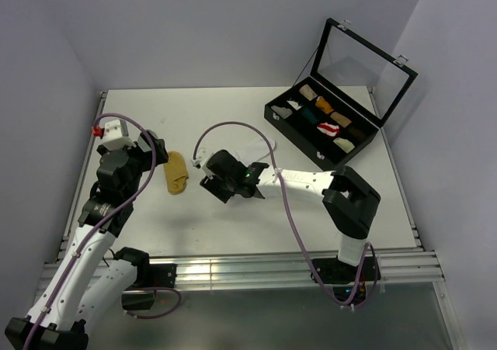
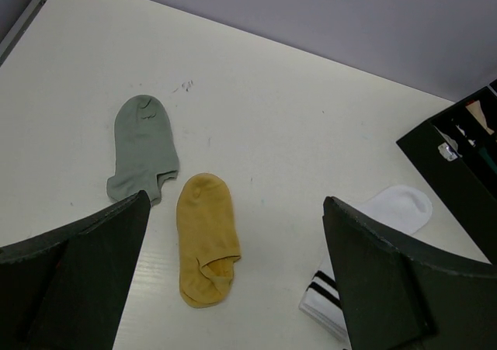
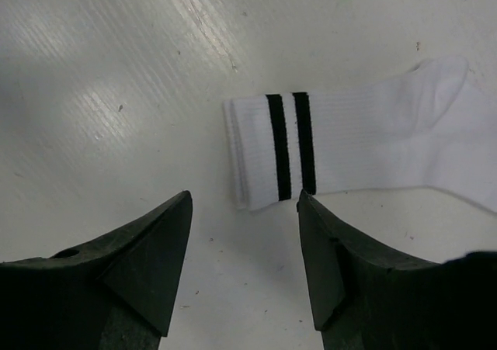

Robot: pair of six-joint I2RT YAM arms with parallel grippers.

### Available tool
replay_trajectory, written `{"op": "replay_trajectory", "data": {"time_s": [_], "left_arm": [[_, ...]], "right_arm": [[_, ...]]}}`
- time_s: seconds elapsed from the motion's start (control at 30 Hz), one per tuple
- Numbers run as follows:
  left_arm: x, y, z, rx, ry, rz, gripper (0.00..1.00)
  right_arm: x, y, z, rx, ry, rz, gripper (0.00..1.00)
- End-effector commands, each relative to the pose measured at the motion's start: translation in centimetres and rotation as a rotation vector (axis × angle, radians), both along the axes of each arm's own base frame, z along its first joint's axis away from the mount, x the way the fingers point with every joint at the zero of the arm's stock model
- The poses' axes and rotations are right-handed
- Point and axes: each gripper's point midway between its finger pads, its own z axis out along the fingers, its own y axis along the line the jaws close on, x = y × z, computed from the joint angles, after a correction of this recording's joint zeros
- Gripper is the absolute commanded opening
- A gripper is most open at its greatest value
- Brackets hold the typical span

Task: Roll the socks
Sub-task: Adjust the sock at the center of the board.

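Observation:
The mustard-yellow sock (image 2: 206,237) lies flat on the table, with the grey sock (image 2: 142,148) just left of it. The yellow sock also shows in the top view (image 1: 177,173); the grey one is hidden there under my left arm. The white sock (image 3: 365,140) with two black cuff stripes lies flat, its toe visible in the top view (image 1: 252,150). My left gripper (image 2: 235,202) is open and empty above the yellow sock, also seen from the top (image 1: 155,150). My right gripper (image 3: 244,199) is open and empty, hovering just over the white sock's cuff end, also seen from the top (image 1: 216,178).
A black compartmented case (image 1: 322,125) with its glass lid (image 1: 365,67) raised stands at the back right, holding several small fabric rolls. Its corner shows in the left wrist view (image 2: 466,140). Grey walls close in the table on three sides.

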Motion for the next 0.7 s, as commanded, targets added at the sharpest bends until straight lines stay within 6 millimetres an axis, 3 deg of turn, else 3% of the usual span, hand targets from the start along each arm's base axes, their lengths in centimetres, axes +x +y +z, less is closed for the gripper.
{"op": "replay_trajectory", "data": {"time_s": [0.0,0.3,0.67], "left_arm": [[0.1,0.1,1.1,-0.013,-0.034,0.013,0.99],[0.1,-0.1,0.9,-0.012,-0.031,0.003,1.0],[0.2,-0.2,0.7,-0.011,-0.028,-0.004,0.99]], "right_arm": [[0.4,0.1,-0.7,-0.032,-0.034,0.019,0.63],[-0.2,-0.1,-2.6,-0.08,-0.017,0.051,0.5],[0.0,-0.4,-4.7,-0.132,-0.011,0.061,0.5]]}}
